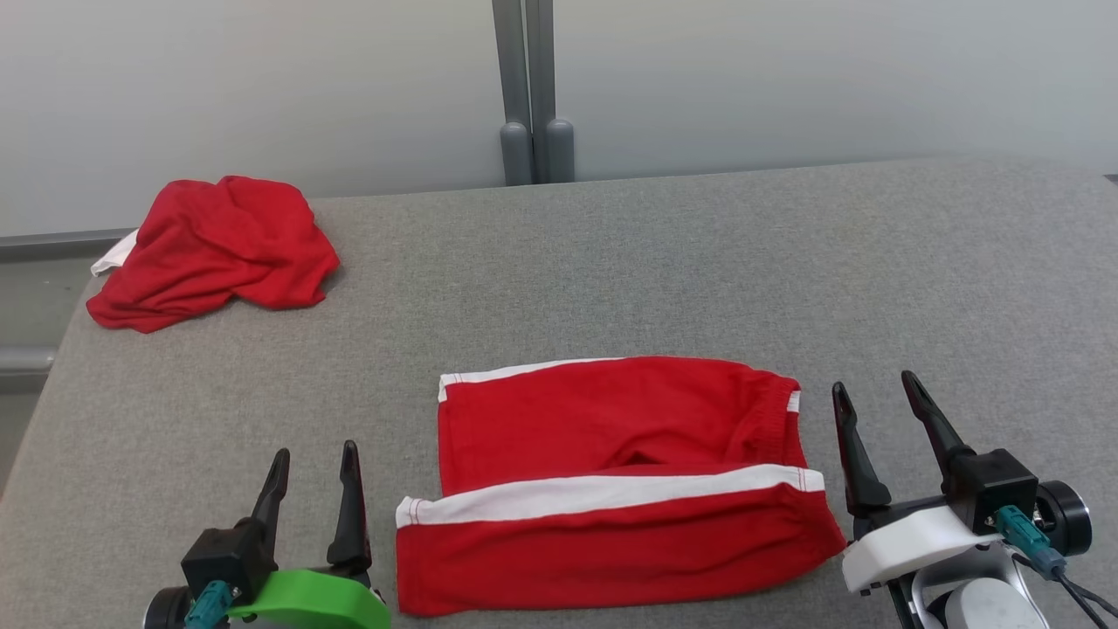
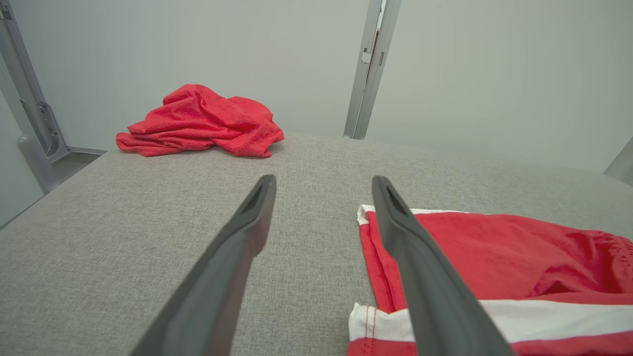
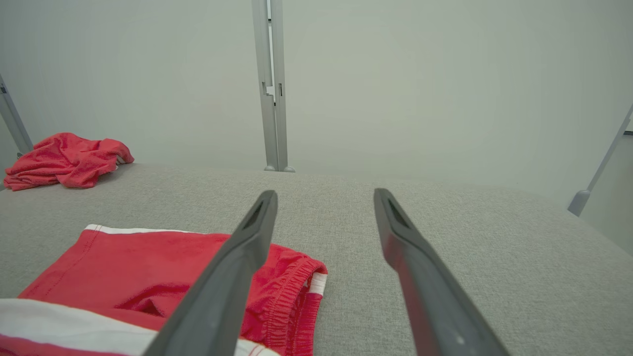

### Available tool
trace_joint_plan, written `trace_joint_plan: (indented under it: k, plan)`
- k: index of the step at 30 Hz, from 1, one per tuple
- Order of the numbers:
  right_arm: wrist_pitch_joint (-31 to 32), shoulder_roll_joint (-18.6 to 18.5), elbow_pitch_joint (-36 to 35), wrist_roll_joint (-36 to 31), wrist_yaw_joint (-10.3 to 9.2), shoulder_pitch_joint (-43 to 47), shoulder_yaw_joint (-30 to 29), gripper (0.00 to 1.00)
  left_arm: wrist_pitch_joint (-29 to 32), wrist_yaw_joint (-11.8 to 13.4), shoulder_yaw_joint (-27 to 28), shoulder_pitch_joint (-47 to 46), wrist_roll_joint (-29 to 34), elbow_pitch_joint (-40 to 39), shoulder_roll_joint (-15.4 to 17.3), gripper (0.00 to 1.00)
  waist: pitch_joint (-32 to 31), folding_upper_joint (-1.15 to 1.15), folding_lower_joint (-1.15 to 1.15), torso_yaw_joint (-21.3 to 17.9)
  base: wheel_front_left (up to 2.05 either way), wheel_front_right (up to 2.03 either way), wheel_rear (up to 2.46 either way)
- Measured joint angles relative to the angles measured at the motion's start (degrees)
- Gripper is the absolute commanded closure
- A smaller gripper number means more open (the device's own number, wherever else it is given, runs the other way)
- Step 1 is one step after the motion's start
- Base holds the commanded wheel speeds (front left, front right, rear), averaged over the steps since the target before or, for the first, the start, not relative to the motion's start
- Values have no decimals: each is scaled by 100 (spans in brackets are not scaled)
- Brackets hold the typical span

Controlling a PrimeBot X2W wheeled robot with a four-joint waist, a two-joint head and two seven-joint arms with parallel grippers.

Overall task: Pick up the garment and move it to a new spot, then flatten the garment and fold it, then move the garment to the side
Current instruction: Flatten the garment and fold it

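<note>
The garment [image 1: 611, 480] is a pair of red shorts with white stripes, lying folded flat at the near middle of the grey table [image 1: 699, 262]. My left gripper [image 1: 314, 454] stands open just left of it, nothing between its fingers. In the left wrist view the garment [image 2: 494, 257] lies to the right of my open left gripper [image 2: 324, 180]. My right gripper [image 1: 873, 389] stands open just right of the shorts' elastic waist. The right wrist view has the garment [image 3: 148, 262] at lower left, beside my open right gripper [image 3: 325, 194].
A second red garment [image 1: 214, 249] lies crumpled at the table's far left corner, also seen as the red heap [image 2: 203, 123] and the red heap [image 3: 64, 158]. A grey post [image 1: 528, 87] stands behind the table against the pale wall.
</note>
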Motion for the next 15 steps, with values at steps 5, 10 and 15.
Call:
trace_joint_plan:
  k: [5, 10, 15]
  plan:
    - [0, 5, 119, 53, 0, -1, -1, 0, -1, -20, 43, 31, 64, -7, -44, 0, 9, 0, 0, 1, 0, 0, 0]
    - [0, 8, 191, 60, 0, -14, -5, 0, 0, -38, 83, 45, 107, -19, -86, 0, 22, 0, 0, 0, 0, 0, 0]
    - [0, 10, 230, 60, 0, -38, -1, 0, -1, -69, 111, 48, 121, -20, -104, 0, 34, 0, 0, -5, 0, 0, 0]
